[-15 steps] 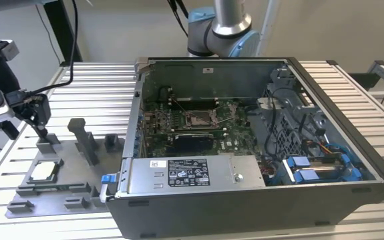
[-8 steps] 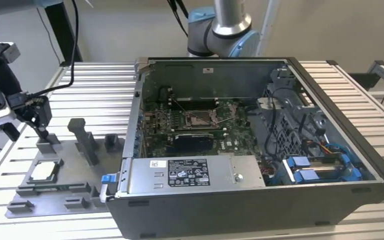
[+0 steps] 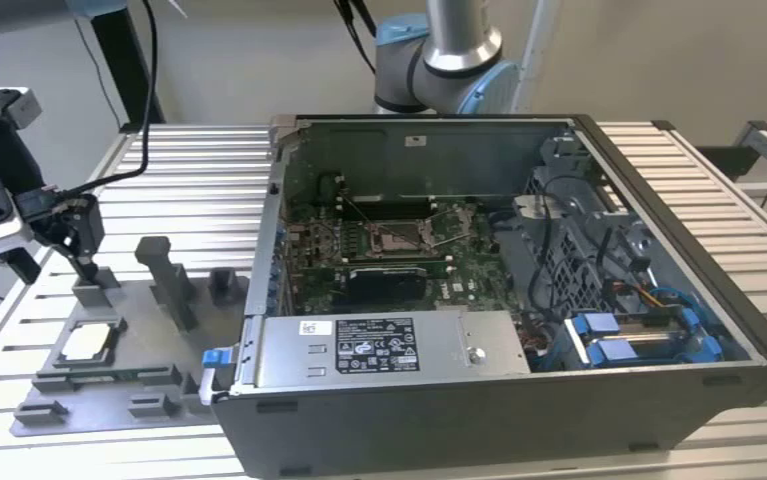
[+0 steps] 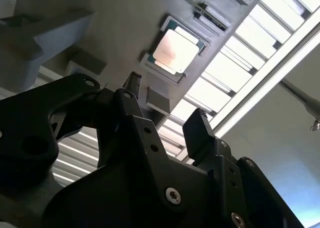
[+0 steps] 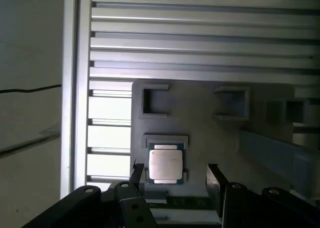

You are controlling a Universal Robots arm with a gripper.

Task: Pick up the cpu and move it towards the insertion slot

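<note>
The cpu (image 3: 90,343) lies flat, silvery face up, in a recess of the grey plastic tray (image 3: 36,405) at the exterior view's left. My gripper (image 3: 54,274) hangs open above the tray, a little behind the chip, and holds nothing. In both wrist views the cpu (image 4: 176,50) (image 5: 166,167) sits just beyond the gap between the black fingertips (image 4: 200,124) (image 5: 214,180), closer to one finger than the other. The gripper (image 4: 166,105) (image 5: 175,177) does not touch it. The insertion slot (image 3: 397,236), a silver-framed socket, lies on the green motherboard inside the open computer case.
Grey upright blocks (image 3: 167,280) rise from the tray between my gripper and the case wall (image 3: 271,250). A power supply (image 3: 376,348) and blue-cabled drive bays (image 3: 630,335) fill the case's front and right. A robot arm base (image 3: 443,60) stands behind the case. The table is slatted metal (image 3: 196,190).
</note>
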